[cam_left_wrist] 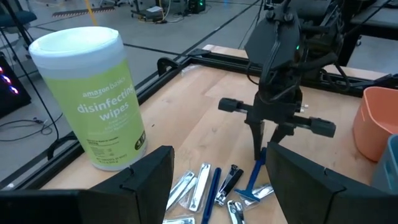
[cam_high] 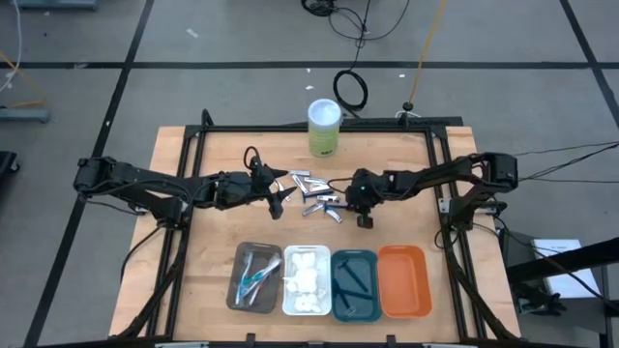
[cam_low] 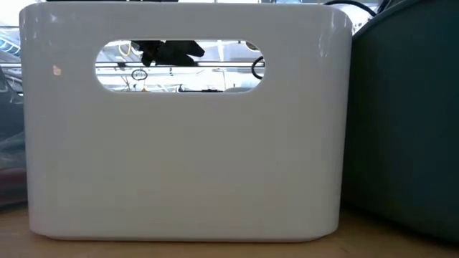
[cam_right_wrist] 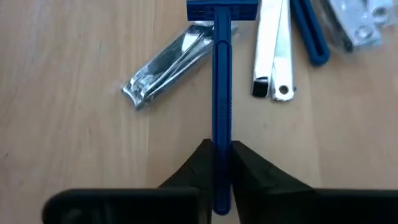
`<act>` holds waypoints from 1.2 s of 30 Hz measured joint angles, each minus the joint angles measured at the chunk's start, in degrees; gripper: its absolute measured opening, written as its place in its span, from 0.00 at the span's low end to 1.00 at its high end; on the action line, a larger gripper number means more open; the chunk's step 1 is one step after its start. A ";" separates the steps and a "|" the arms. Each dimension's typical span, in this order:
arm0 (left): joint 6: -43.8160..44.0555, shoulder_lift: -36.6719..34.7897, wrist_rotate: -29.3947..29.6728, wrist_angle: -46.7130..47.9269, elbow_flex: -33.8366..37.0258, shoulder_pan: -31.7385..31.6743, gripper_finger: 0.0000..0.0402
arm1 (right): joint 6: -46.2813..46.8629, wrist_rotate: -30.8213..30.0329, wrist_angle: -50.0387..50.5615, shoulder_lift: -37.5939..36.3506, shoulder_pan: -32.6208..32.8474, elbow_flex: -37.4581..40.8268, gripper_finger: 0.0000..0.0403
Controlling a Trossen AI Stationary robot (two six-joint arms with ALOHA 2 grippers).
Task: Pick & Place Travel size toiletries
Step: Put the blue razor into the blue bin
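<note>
Currently the right tool point(cam_right_wrist: 222, 163) is clamping the handle of a dark blue plastic razor point(cam_right_wrist: 221, 87) lying on the wooden surface point(cam_right_wrist: 68, 143); its long axis is running straight out from the fingers. Left tool point(cam_high: 278, 196) is waiting spread apart nearby.

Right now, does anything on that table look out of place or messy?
Mostly tidy. The only clutter is a loose heap of nail clippers and blue razors mid-table, not yet sorted into trays. The right gripper has pinched a blue razor there. The orange tray holds nothing.
</note>
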State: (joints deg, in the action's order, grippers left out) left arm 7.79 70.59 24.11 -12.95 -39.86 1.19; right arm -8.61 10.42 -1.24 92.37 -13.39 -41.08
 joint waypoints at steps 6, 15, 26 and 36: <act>0.00 0.00 -0.02 0.00 0.00 0.00 0.62 | 0.28 -0.10 -1.06 -1.86 0.11 0.00 0.06; -0.02 0.00 -0.01 -0.10 0.00 0.00 0.62 | 2.35 4.92 0.20 -15.54 3.62 0.00 0.05; -0.04 0.00 0.00 -0.16 0.00 -0.04 0.62 | 14.47 24.22 -0.46 -24.37 18.50 0.17 0.05; 1.38 0.00 0.01 -0.43 -0.01 -0.04 0.62 | 22.44 18.90 -9.90 -19.82 29.96 3.94 0.13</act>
State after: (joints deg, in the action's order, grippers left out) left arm 9.17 70.59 24.12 -13.38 -39.87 1.15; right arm 13.83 29.32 -11.14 72.55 16.58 -37.14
